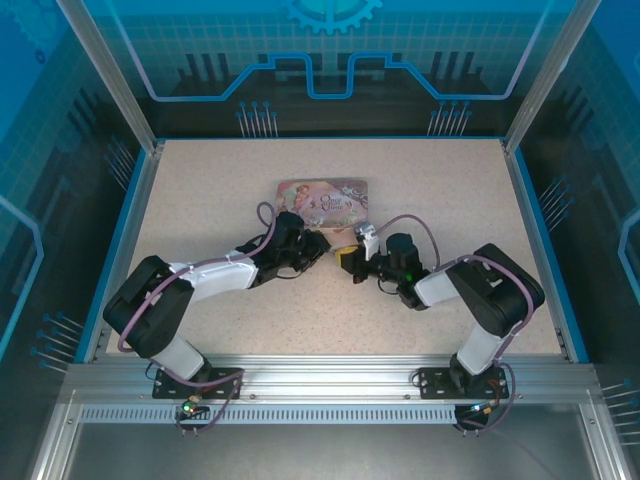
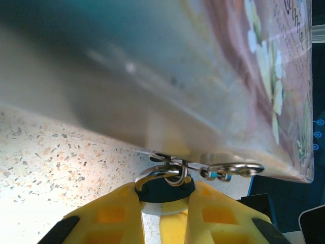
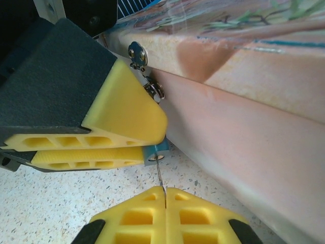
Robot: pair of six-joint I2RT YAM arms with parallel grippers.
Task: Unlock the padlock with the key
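Listing the contents of a speckled table [image 1: 450,190], all grouped near its middle. Item one, tin [image 1: 322,202]: pink, rectangular, with a decorated lid, lying flat with its front wall turned towards the arms. A small metal hasp [image 3: 152,87] is fixed on that wall. Item two, padlock [image 3: 155,152]: tiny, with a blue body, hanging at the tin's front wall well above the table surface. Its thin metal shackle [image 2: 163,174] is hooked through the hasp fittings; whether the shackle is latched cannot be told. Item three, left gripper [image 2: 165,192]: reaches in from the left, its yellow fingers [image 3: 127,114] clamped on the padlock's blue body, one on each side, just beside the tin wall. Item four, key [image 3: 159,175]: thin, dull metal, seen edge-on as a fine line, standing roughly in line with the padlock's underside. Its tip meets the blue body; how far it sits inside cannot be told. Item five, right gripper [image 3: 165,201]: reaches in from the right, near the left one, its yellow pads pressed together on the key's lower end, so that only the blade shows between the pads and the padlock.
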